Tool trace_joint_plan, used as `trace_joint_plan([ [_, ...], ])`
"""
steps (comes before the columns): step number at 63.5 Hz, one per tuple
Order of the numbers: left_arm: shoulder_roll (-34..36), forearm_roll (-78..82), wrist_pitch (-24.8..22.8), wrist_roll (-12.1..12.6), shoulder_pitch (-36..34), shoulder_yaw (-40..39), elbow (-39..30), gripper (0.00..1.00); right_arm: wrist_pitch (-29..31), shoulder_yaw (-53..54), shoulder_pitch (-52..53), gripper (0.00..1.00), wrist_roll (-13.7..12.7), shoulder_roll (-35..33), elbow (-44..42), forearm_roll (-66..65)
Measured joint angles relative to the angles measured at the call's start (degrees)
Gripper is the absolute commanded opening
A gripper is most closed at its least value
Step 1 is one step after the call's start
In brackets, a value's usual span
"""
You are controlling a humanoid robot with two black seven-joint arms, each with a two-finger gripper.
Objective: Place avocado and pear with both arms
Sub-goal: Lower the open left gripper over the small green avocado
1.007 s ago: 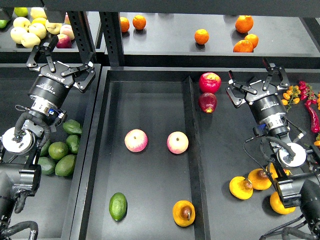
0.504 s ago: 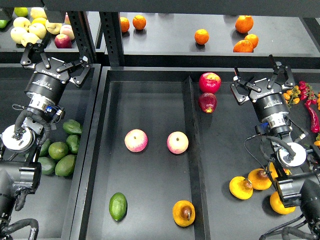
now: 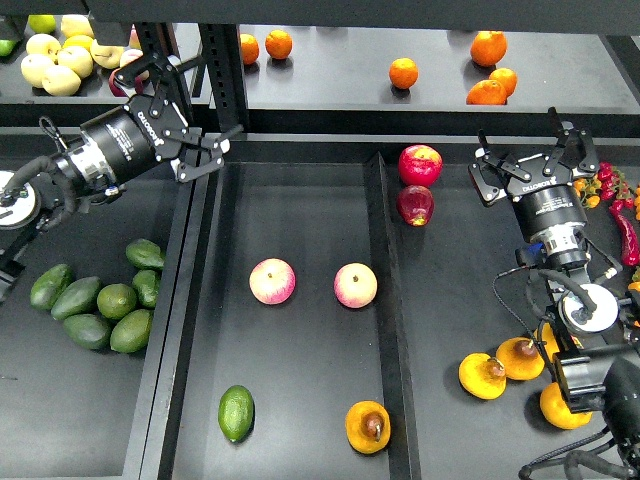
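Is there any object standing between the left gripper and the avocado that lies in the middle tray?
Nothing visible does. The left gripper is open above the tray's rear left corner; the avocado lies near the front, and the pink-yellow apple sits right of that path.

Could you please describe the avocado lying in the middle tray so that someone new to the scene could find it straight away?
Start at the long black tray in the middle of the table, which holds four fruits. Go to its near left corner: there lies the avocado, beside the pear and below two pink-yellow apples. It is the only green fruit in that tray; the other avocados lie heaped outside it to the left.
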Motion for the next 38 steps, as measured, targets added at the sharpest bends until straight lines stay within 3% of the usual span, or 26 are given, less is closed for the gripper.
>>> trace_joint_plan([
  [19, 5.9, 6.1, 0.0, 0.0, -7.7, 27.8, -0.9, 1.0, 0.0, 0.3, 0.1, 1.0, -0.1, 0.0, -0.1, 0.0],
  [27, 5.6, 12.1, 0.0, 0.0, -11.3, 34.5, -1.1, 1.0, 0.0, 0.3, 0.1, 1.0, -0.1, 0.0, -0.2, 0.0],
  [38, 1.7, 20.6, -0.1, 0.0, -12.2, 37.6, -2.1, 1.0, 0.0, 0.6, 0.2, 1.0, -0.1, 0.0, -0.3, 0.0],
])
